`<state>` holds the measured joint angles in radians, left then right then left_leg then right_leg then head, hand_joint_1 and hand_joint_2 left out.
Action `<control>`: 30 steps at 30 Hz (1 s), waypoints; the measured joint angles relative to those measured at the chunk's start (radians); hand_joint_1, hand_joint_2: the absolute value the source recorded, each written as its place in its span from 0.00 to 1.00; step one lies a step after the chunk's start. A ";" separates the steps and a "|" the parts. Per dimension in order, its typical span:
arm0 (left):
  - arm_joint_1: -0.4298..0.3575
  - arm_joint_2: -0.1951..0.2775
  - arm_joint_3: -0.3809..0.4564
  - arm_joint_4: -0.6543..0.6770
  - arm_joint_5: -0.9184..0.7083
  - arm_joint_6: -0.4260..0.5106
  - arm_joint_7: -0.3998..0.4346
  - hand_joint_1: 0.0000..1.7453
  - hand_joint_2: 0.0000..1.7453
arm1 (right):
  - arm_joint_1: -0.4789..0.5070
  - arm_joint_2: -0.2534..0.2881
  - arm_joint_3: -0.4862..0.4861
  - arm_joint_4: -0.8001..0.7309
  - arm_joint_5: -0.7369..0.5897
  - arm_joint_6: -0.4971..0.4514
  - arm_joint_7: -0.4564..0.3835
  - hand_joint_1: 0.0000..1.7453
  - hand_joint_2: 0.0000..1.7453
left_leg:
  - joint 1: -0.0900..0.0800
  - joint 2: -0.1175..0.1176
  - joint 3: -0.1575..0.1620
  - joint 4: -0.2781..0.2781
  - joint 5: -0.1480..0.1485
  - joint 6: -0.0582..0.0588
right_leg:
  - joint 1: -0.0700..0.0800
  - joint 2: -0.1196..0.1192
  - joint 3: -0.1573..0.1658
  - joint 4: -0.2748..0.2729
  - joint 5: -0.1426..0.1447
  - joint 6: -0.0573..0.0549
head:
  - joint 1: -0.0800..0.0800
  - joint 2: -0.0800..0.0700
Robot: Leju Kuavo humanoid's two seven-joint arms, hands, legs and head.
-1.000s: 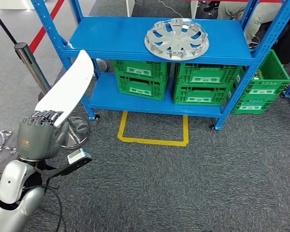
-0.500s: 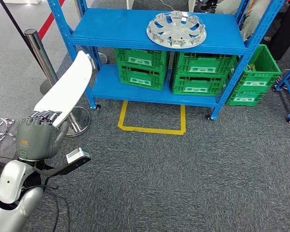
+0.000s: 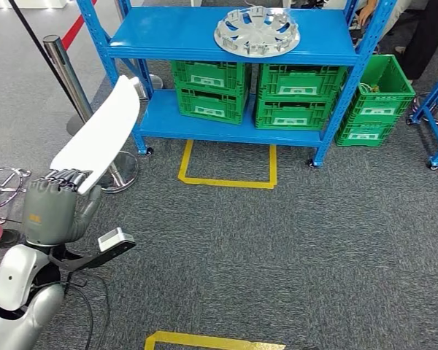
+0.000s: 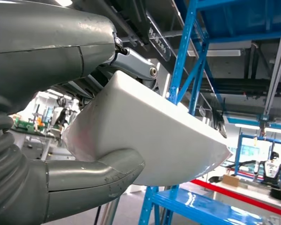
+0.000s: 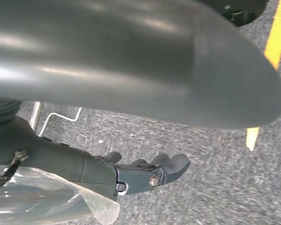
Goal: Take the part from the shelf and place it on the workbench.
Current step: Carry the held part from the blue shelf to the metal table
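On the left, our left hand (image 3: 54, 208) grips the white part (image 3: 101, 135) by its lower end, with the fingers (image 3: 68, 175) curled over the edge and the thumb (image 4: 96, 176) pressed under it, so the panel rises at a slant ahead of us. It is off the blue shelf (image 3: 206, 36) and in the air, so we judge the taking step done. Ahead stands that shelf, well apart from us, with a silver wheel cover (image 3: 257, 30) on its top board and green crates (image 3: 255, 91) below; a yellow floor outline (image 3: 228, 164) lies in front of it. Our right hand (image 5: 146, 171) hangs over the grey carpet; its fingers look loosely extended and seem to hold nothing, though the wrist view is blurred. The worktop is yet to be reached, so carrying and setting down are left.
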<state>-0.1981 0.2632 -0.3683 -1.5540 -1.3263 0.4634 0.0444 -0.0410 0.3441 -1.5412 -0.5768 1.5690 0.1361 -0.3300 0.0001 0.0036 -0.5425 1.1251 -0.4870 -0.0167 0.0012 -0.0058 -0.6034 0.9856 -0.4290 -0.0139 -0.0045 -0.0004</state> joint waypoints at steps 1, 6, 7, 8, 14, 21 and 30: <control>-0.001 0.000 0.001 0.000 0.004 0.003 -0.003 1.00 1.00 | 0.000 0.000 0.000 0.000 0.000 0.001 0.000 0.00 0.00 | -0.001 0.000 0.051 -0.078 -0.013 0.006 | 0.001 0.000 -0.007 0.002 0.009 0.004 | 0.001 0.000; -0.004 -0.001 0.004 0.000 0.010 0.010 -0.010 1.00 1.00 | 0.001 0.000 0.000 0.000 0.000 0.003 -0.001 0.00 0.00 | -0.006 0.004 0.085 -0.180 -0.017 0.035 | -0.001 0.002 -0.039 0.020 0.021 0.032 | 0.003 0.000; -0.003 -0.002 0.004 0.000 0.010 0.010 -0.010 1.00 1.00 | 0.001 -0.001 0.000 0.000 0.000 0.004 -0.001 0.00 0.00 | -0.004 0.005 0.074 -0.182 -0.006 0.041 | -0.002 0.003 -0.060 0.059 -0.009 0.036 | 0.005 0.000; -0.003 -0.003 0.004 0.000 0.010 0.010 -0.010 1.00 1.00 | 0.001 -0.001 0.000 0.000 0.000 0.004 -0.001 0.00 0.00 | -0.003 0.006 0.063 -0.182 0.004 0.045 | -0.003 0.005 -0.087 0.121 -0.051 0.039 | 0.007 0.000; 0.003 -0.004 0.004 0.003 0.010 0.010 -0.010 1.00 1.00 | 0.004 -0.001 0.000 0.000 -0.001 0.004 -0.001 0.00 0.00 | -0.004 0.006 0.004 -0.161 0.037 0.040 | -0.005 0.004 -0.027 0.165 -0.095 0.046 | 0.010 0.000; 0.001 -0.005 0.010 0.003 0.010 0.011 -0.012 1.00 1.00 | 0.006 -0.001 0.001 0.000 0.000 0.005 -0.002 0.00 0.00 | -0.008 0.004 -0.027 -0.124 0.034 0.006 | -0.006 0.005 0.065 0.006 -0.057 0.009 | 0.007 0.000; 0.006 -0.005 0.017 0.003 0.010 0.010 -0.013 1.00 1.00 | 0.008 0.000 0.003 0.000 0.001 0.008 -0.002 0.00 0.00 | 0.002 0.001 -0.033 -0.019 -0.022 -0.003 | -0.005 0.005 0.035 0.007 -0.032 -0.001 | 0.004 0.000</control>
<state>-0.1919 0.2584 -0.3516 -1.5511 -1.3165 0.4738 0.0315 -0.0332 0.3437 -1.5386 -0.5768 1.5704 0.1441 -0.3323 0.0017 0.0050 -0.5754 1.1061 -0.5089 -0.0201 -0.0038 -0.0012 -0.5680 0.9930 -0.4611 -0.0144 -0.0007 -0.0004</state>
